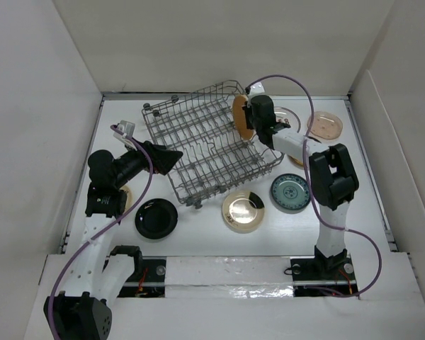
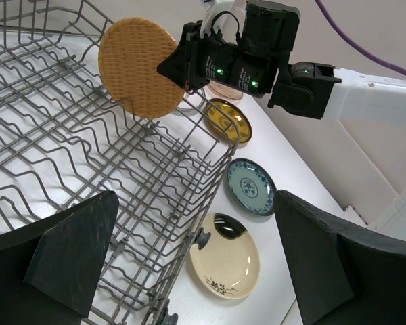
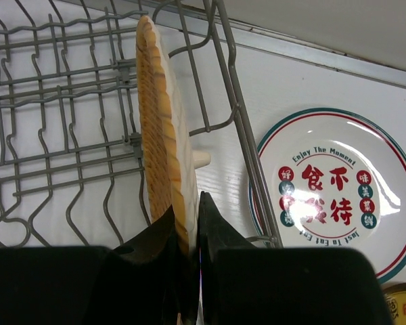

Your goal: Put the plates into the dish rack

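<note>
Orange-brown plate, upright, is pinched at its rim between the right jaws; left jaws gape empty.

One rectangular grey metal wire dish rack. Eight small round plates, one of each kind: glossy black plate, cream plate, teal patterned plate, orange-brown ribbed plate, pale pink plate, white plate with red characters, yellow patterned plate, tan plate. Two black-and-white robot arms: left arm, right arm.

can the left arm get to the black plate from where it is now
Probably yes. The black plate lies flat and uncovered right beside the left arm, clear of the dish rack, and the left claw is open and empty, so it looks free to swing back down onto it.
</note>
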### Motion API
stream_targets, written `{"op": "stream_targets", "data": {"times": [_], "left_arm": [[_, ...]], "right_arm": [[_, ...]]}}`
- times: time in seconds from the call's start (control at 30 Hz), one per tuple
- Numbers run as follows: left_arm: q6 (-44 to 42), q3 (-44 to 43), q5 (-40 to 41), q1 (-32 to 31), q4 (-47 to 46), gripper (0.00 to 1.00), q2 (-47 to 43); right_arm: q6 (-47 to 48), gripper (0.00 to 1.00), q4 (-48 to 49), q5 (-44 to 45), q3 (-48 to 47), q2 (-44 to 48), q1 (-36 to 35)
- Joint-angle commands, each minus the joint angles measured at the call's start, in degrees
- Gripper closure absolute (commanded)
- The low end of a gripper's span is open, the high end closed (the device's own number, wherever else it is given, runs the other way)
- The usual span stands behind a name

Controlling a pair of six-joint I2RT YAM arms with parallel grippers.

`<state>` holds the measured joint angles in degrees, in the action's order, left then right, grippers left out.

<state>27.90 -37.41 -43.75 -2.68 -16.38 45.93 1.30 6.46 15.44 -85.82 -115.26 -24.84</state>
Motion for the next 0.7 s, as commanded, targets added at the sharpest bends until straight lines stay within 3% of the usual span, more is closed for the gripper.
{"op": "stream_targets", "data": {"times": [0.0, 0.07, 0.1, 0.37, 0.6, 0.67], "left_arm": [[-0.83, -2.67, -0.11, -0.31, -1.81, 0.01, -1.28], [-1.09, -2.76, 0.41, -0.31, -1.20, 0.01, -0.85], [-1.09, -2.67, 0.50, -0.31, -1.11, 0.01, -0.84], [-0.57, -2.58, 0.33, -0.31, -1.72, 0.01, -1.54], [-0.48, -2.49, 0.59, -0.31, -1.63, 0.01, -1.63], [-0.74, -2.76, 0.85, -0.31, -1.11, 0.01, -1.46]], "right_arm": [[1.16, 0.88, 0.48, 3.45, -2.86, -0.58, -1.35], [0.11, 0.79, 0.83, 3.81, -2.16, 0.38, -1.35], [-0.42, 0.69, 0.92, 3.46, -1.98, 0.74, -1.35], [-5.59, 0.39, 1.01, -0.84, 1.70, 8.63, 0.84], [-12.63, 0.37, 4.52, -6.65, 6.27, 15.41, 5.23], [-18.14, 0.42, 8.99, -8.05, 11.45, 18.74, 9.36]]}}
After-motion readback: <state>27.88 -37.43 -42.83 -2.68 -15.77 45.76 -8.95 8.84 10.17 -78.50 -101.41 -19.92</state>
